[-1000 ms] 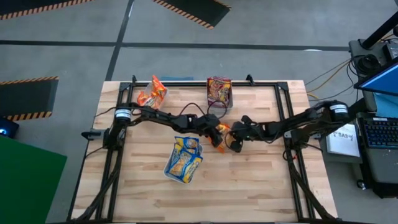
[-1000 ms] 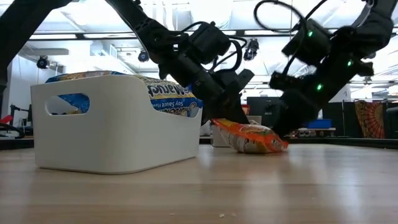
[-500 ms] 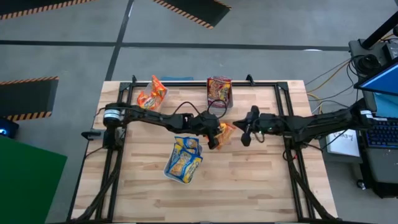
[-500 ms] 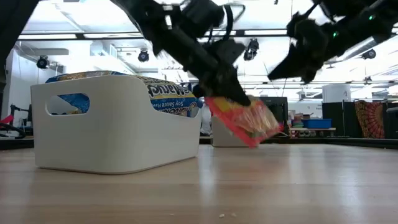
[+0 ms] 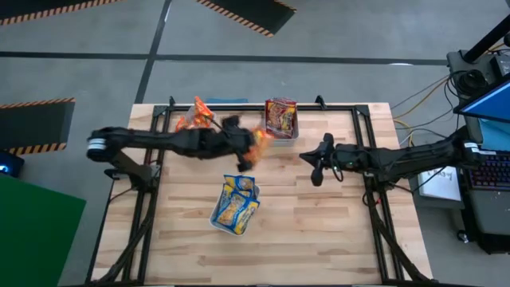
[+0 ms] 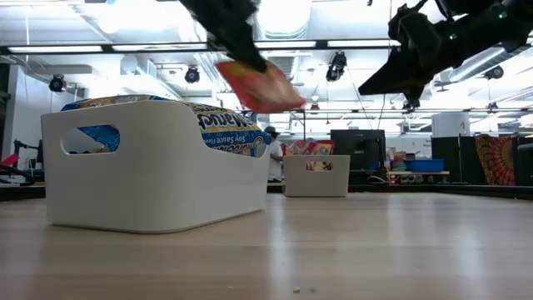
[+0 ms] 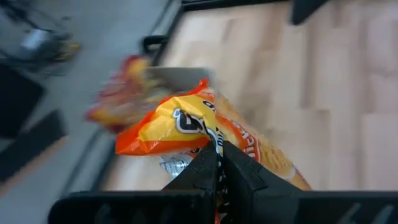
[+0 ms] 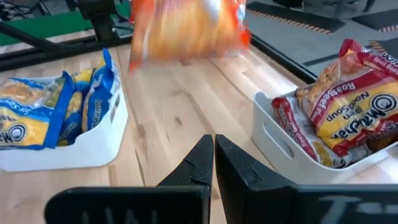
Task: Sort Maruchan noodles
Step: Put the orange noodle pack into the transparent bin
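An orange Maruchan noodle packet hangs in the air over the table's far middle. My left gripper is shut on it. In the low view the packet is well above the table. The right wrist view shows it as an orange blur. Blue-and-yellow packets lie in a white tray at the centre. Dark red packets sit in a tray at the far edge. Orange packets sit at the far left. My right gripper hangs shut with nothing in it, right of centre. My left gripper pinches the orange packet between its two fingers at the packet's near edge. The arm reaches in from the table's left, slanting downward. The packet juts out beyond the fingertips, tilted and lifted clear of the table.
The blue-and-yellow tray stands close in the low view, and the dark red tray stands farther back. In the right wrist view the two trays flank bare wood. Black frame rails run along the table's sides.
My left gripper has lifted the orange packet off the table and carried it up and toward the far left, rolling its wrist. The packet now hangs clear and tilted. My right gripper has risen away from the packet and drawn back toward the table's right edge.
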Available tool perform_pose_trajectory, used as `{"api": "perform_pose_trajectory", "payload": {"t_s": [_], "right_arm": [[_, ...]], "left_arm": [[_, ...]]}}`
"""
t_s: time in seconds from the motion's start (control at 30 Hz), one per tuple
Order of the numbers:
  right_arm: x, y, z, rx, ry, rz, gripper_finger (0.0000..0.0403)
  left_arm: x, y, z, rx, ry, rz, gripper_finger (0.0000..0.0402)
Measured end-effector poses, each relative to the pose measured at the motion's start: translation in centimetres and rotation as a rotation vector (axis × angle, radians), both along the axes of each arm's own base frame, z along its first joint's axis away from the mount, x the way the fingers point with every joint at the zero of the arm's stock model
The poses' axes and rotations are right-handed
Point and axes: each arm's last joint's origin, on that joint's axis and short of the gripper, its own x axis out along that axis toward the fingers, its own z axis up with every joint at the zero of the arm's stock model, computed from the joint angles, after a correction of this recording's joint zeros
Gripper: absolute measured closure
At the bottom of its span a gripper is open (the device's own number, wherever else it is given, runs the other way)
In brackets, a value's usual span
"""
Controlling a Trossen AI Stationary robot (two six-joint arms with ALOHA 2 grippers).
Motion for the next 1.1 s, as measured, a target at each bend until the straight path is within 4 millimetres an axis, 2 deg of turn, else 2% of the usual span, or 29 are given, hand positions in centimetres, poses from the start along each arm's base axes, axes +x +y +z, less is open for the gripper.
{"api": "perform_pose_trajectory", "payload": {"t_s": [0.13,0.27,0.6,0.83,1.1], "right_arm": [[0.2,0.0,-0.2,-0.001,0.011,-0.002,0.0394],[0.4,0.0,-0.4,-0.001,0.015,-0.002,0.0394],[0.9,0.0,-0.5,-0.023,0.008,0.006,0.0394],[1.0,0.0,-0.5,-0.023,0.007,0.006,0.0394],[1.0,0.0,-0.6,-0.022,0.010,0.006,0.0394]], "left_arm": [[-3.9,1.6,2.9,0.082,0.059,0.055,0.0401],[-7.1,4.2,4.1,0.134,0.139,0.178,0.0401],[-13.1,12.8,3.4,0.197,0.454,0.554,0.0401],[-15.0,16.8,2.0,0.184,0.618,0.613,0.0401],[-15.0,18.6,-0.4,0.175,0.861,0.554,0.0401]]}}
